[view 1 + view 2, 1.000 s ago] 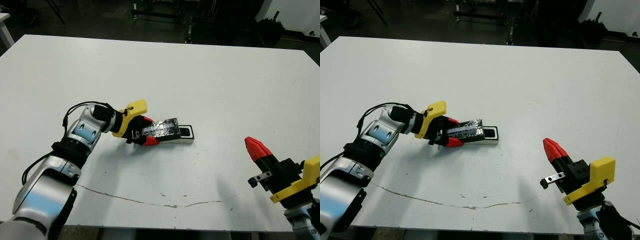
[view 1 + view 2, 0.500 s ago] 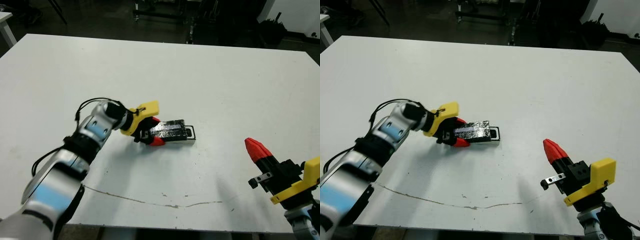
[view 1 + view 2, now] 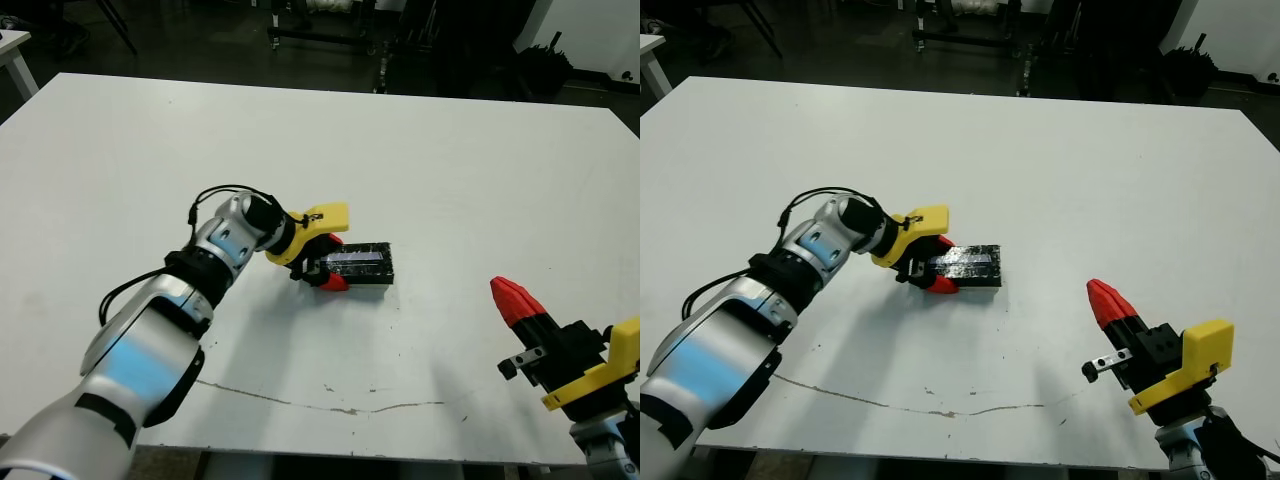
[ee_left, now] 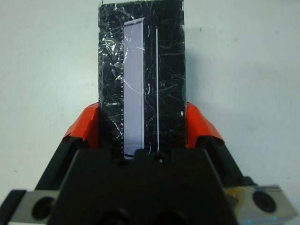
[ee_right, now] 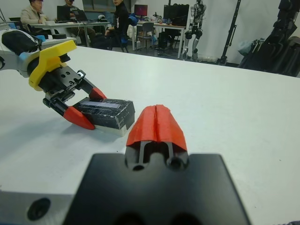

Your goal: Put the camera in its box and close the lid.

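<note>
The lid [image 3: 358,264] sits flat over the box [image 5: 112,128], held at one short end between the red fingers [image 4: 86,126] of the left tool [image 3: 322,270]; one finger lies against each long side, so the tool is narrowed onto the lid. Its glossy, wrinkled top has a pale strip printed down its length. In the right wrist view a thin pale edge of the box shows under the lid along the desk surface; the rest of the box is covered. The camera is not visible in any view.

Lid and box rest near the middle of the desk [image 3: 450,170], a little toward the robot's left, well apart from every edge. The left arm [image 3: 215,250] reaches in from the near left corner, with a black cable looping over its wrist and a yellow block just above the fingers.

The right tool [image 3: 1105,301] hovers over the near right part of the desk, well apart from the lid, its two red fingers pressed together into one point and holding nothing.

A thin dark crack line [image 3: 330,407] runs along the desk near its front edge. Beyond the far edge, in the right wrist view, people [image 5: 33,11] sit at other tables.
</note>
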### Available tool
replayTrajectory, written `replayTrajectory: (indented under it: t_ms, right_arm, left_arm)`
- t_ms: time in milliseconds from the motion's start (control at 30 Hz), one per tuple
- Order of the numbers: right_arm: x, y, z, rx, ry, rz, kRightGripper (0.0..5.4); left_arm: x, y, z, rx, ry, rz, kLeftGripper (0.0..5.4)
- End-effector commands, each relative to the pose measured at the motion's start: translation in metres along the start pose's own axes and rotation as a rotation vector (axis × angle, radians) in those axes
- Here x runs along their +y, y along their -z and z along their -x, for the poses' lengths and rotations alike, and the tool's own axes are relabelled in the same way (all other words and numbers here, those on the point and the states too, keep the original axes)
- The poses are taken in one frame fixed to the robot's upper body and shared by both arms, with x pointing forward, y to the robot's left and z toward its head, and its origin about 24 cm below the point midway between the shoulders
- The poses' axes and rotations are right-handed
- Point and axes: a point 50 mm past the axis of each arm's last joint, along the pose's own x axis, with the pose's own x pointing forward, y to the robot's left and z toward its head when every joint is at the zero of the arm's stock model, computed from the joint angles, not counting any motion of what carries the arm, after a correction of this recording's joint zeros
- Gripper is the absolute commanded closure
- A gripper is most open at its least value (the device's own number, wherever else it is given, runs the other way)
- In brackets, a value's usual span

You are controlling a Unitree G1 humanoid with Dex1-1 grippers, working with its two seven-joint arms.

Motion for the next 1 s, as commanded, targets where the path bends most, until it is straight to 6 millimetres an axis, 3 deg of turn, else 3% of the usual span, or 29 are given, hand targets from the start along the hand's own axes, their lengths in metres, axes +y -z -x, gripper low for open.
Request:
replayTrajectory:
  t_ms: [33, 533, 667, 1000]
  right_arm:
    - [-0.0031, 0.0003, 0.0014, 0.005, 0.0, -0.003, 5.4]
    - [-0.0029, -0.0014, 0.0002, 0.006, 0.005, 0.002, 5.4]
    - [-0.003, -0.0014, 0.0, 0.006, 0.006, 0.0, 5.4]
    - [-0.0033, -0.0014, 0.0002, 0.005, 0.004, -0.001, 5.4]
  left_arm:
    - [-0.0202, 0.0049, -0.0332, 0.033, 0.083, 0.026, 2.24]
    - [-0.0222, -0.0009, -0.0421, 0.162, 0.117, -0.001, 2.24]
    - [-0.0239, -0.0027, -0.0414, 0.229, 0.138, -0.172, 1.63]
    - [-0.0254, 0.0026, -0.0416, 0.199, 0.053, -0.256, 0.35]
